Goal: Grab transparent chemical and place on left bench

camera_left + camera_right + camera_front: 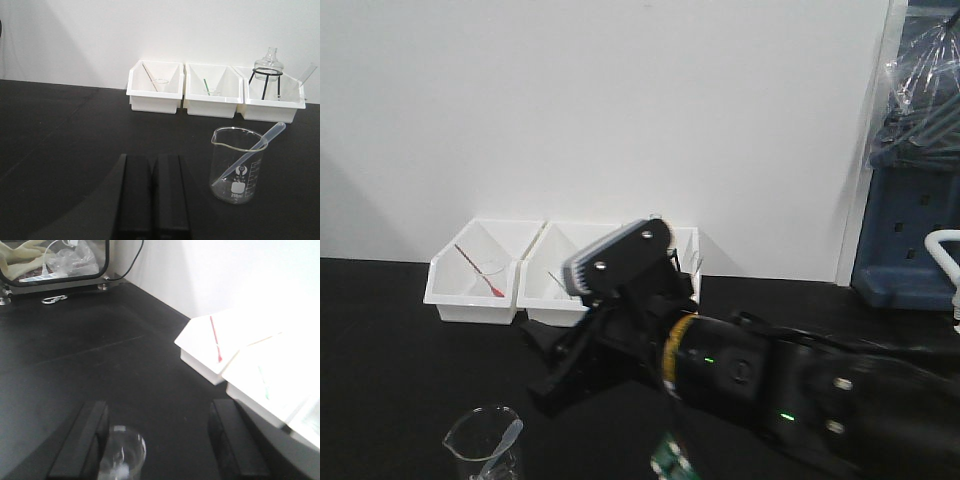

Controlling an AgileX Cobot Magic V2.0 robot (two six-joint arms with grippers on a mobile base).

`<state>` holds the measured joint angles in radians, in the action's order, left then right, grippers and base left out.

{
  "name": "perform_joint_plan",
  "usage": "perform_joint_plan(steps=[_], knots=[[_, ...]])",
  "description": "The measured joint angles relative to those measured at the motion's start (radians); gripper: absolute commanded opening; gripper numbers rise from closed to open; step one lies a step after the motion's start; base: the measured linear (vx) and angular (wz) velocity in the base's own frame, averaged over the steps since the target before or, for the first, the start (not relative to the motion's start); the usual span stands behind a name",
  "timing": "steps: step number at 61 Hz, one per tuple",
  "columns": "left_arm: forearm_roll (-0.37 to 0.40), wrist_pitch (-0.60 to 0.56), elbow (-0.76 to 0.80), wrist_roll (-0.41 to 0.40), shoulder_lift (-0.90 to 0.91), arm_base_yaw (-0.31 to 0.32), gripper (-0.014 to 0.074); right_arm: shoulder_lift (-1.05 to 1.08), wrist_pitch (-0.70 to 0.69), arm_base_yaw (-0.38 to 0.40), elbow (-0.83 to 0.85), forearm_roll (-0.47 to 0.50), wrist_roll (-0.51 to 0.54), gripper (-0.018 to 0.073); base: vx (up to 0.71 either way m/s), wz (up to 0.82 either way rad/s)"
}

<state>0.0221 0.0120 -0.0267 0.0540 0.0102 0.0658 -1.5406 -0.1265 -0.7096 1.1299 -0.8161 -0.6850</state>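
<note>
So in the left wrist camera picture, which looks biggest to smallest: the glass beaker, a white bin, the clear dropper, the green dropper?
1. Glass beaker, though it sits nearest the camera, so its lead over the bin is unsure.
2. White bin.
3. Clear dropper, leaning in the beaker.
4. Green dropper, clearly smallest.

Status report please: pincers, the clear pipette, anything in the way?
Left pincer shut, empty. Right pincer open, to the right of beaker. Clear pipette leaning inside beaker, ungrasped. Nothing blocking.
</note>
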Motion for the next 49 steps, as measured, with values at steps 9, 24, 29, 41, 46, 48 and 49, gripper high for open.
perform_joint_plan(steps=[9, 24, 29, 41, 46, 48, 49], knots=[[0.000, 0.000, 0.000, 0.000, 0.000, 0.000, -0.0003, 0.278, 0.060, 0.000, -0.226, 0.000, 0.001, 0.0473, 0.00, 0.00], [0.000, 0.000, 0.000, 0.000, 0.000, 0.000, -0.0003, 0.650, 0.140, 0.000, -0.475, 0.002, 0.001, 0.0473, 0.00, 0.00], [0.000, 0.000, 0.000, 0.000, 0.000, 0.000, -0.0003, 0.770, 0.145, 0.000, -0.541, 0.002, 0.001, 0.0473, 0.00, 0.00], [0.000, 0.000, 0.000, 0.000, 0.000, 0.000, -0.0003, 1.085, 0.189, 0.000, -0.650, -0.002, 0.002, 0.0421, 0.00, 0.00], [0.000, 0.000, 0.000, 0.000, 0.000, 0.000, -0.0003, 1.224, 0.250, 0.000, -0.671, -0.019, 0.002, 0.0340, 0.00, 0.00], [0.000, 0.000, 0.000, 0.000, 0.000, 0.000, -0.0003, 1.274, 0.272, 0.000, -0.677, -0.021, 0.007, 0.0307, 0.00, 0.00], [0.000, 0.000, 0.000, 0.000, 0.000, 0.000, -0.0003, 1.301, 0.292, 0.001, -0.680, -0.020, 0.012, 0.0281, 0.00, 0.00]])
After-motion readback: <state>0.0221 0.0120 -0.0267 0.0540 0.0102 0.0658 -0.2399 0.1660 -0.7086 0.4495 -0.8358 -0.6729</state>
